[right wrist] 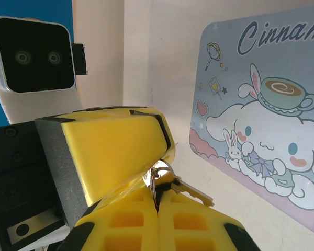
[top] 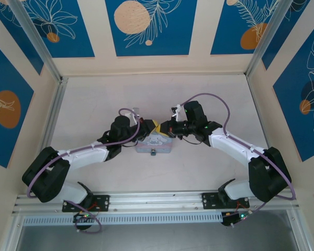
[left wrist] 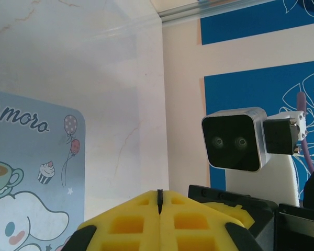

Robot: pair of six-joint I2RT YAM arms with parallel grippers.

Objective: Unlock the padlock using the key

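left fingers (left wrist: pixel 159 210): my pair pressed shut, tips right by my other pair; cannot tell any hold.
right fingers (right wrist: pixel 158 213): shut, pinching key (right wrist: pixel 192 191) at its ring end.
padlock (top: pixel 153 152): at tin's (top: pixel 165 146) near side, below both pairs.

Black, white and purple all over
Left arm (top: pixel 86 156) and right arm (top: pixel 235 146): white links, black joints, purple cables (left wrist: pixel 302 120), yellow waffle-cut fingertips (left wrist: pixel 125 225).

A robot lab cell: aluminium frame (top: pixel 52 112), printed wall panels (top: pixel 146 26), white table (top: pixel 199 167).
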